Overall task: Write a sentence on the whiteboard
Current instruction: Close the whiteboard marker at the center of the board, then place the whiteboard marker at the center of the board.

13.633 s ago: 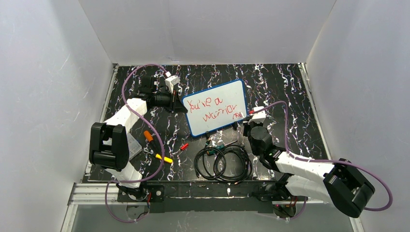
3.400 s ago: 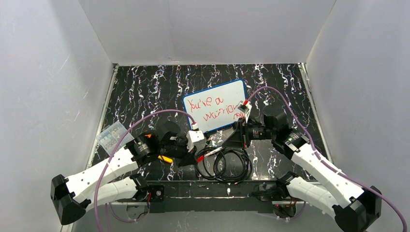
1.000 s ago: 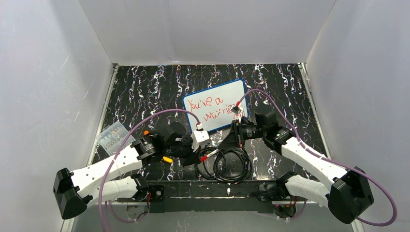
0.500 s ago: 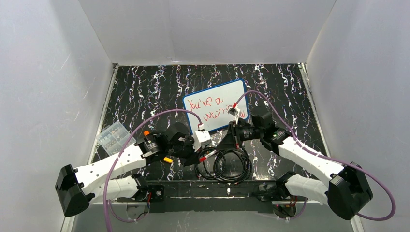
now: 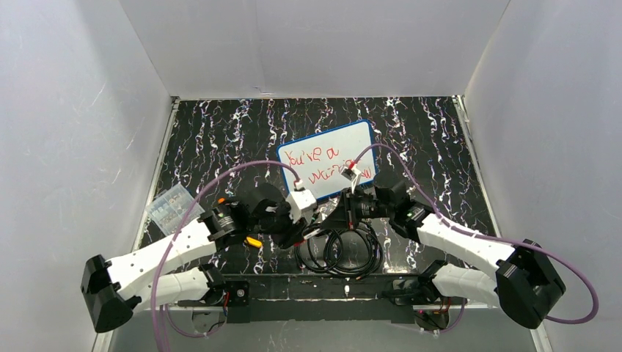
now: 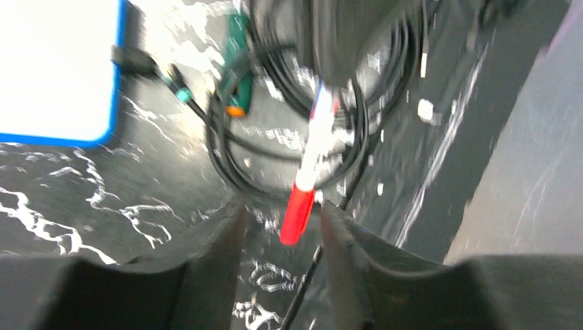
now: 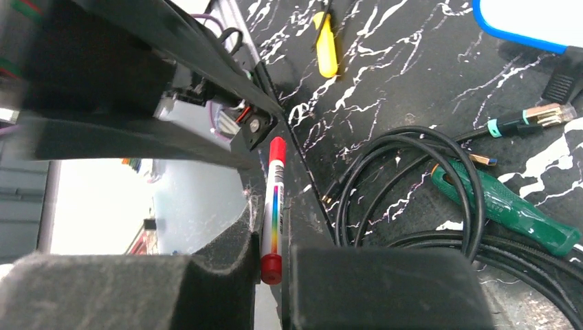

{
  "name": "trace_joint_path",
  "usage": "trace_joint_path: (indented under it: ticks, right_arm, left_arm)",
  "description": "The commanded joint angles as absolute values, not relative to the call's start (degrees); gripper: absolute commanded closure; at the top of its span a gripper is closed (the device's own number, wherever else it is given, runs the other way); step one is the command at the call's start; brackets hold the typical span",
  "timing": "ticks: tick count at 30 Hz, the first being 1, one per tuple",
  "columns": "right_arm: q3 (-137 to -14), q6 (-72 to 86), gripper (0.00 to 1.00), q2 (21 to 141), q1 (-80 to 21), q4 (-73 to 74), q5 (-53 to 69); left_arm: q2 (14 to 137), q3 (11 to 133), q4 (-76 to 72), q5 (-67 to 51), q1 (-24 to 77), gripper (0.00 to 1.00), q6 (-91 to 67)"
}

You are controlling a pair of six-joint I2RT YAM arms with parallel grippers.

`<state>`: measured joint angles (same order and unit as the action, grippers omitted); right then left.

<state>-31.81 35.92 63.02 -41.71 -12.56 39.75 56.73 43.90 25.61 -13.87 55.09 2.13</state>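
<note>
While the right gripper (image 7: 273, 237) is pinched tight on the tail of a marker (image 7: 273, 196), the left gripper (image 6: 283, 210) stands slightly parted round the red cap at the other end. A gap shows on each side of the cap, so I judge that only the right one carries it. The marker runs straight from one gripper to the other, low over the table.

From both sets of jaws the board (image 5: 353, 138) lies just beyond, away from the arm bases. It is flat on the table, its long axis running across with the right end swung further back. The right arm is nearer, its wrist hanging over the board's near right corner, while the left wrist sits just beside the near left corner.

The sentence (image 5: 311, 156) stands on the board in red, in two lines, so the writing looks done. Probably all that remains is to lay the marker down.

Under the jaws lies a coil of black cables (image 5: 341, 249) with a green screwdriver (image 7: 502, 203) among the loops, a poor bed for a round marker. A yellow tool (image 7: 325, 48) and a clear box (image 5: 170, 207) lie off to the left.
</note>
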Motion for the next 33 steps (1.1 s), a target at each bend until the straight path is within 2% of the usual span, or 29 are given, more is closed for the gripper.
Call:
trace_joint_path:
  ticks: [1,4,6,15,19,20,24,27,30,31,32,33]
  right_arm:
    - [-29.66,39.08,0.99,62.42,-44.01,-19.62,28.08]
    - [-28.41,39.08,0.99,64.64,-44.40,-24.56,22.91]
    - [-28.90,38.68,0.99,67.56,-45.25,-27.35,21.19]
    - [-36.18,32.28,0.99,81.61,-55.61,-31.00,4.21]
    - [-39.12,30.87,0.92,87.76,-58.66,-34.20,-1.95]
    - [-40.30,30.36,0.89,89.58,-59.19,-34.04,-3.31]
    - [-43.46,28.97,0.65,94.40,-60.20,-32.45,-7.66]
    - [-43.59,27.72,0.45,93.66,-60.21,-31.32,-8.75]
    - [-43.53,24.97,0.33,89.91,-60.21,-27.39,-11.03]
    - [-43.43,24.03,0.08,88.35,-60.21,-25.88,-12.38]
    - [-43.38,22.86,0.02,86.92,-60.21,-24.19,-13.30]
    - [-43.46,21.83,0.01,85.14,-60.21,-22.17,-14.42]
  left_arm:
    - [48.92,47.91,21.32,-4.50,53.39,0.45,0.80]
    - [43.47,46.50,24.77,0.07,51.27,0.26,0.44]
    - [40.53,45.72,25.41,1.87,48.54,0.19,-1.77]
    - [41.11,46.01,25.00,6.64,30.18,0.11,-6.77]
    - [41.47,46.18,25.21,9.47,25.77,0.10,-7.34]
    - [41.25,45.96,25.23,10.07,25.49,0.10,-7.19]
    - [40.09,45.13,25.44,11.86,25.32,0.09,-6.73]
    - [39.37,44.85,25.65,13.64,25.31,0.07,-6.56]
    - [38.73,44.59,25.54,16.23,25.31,0.06,-6.88]
    - [38.48,44.49,25.49,17.12,25.31,0.06,-7.12]
    - [38.23,44.41,25.52,17.95,25.25,0.05,-7.41]
    - [37.97,44.28,25.45,18.54,25.23,0.05,-7.53]
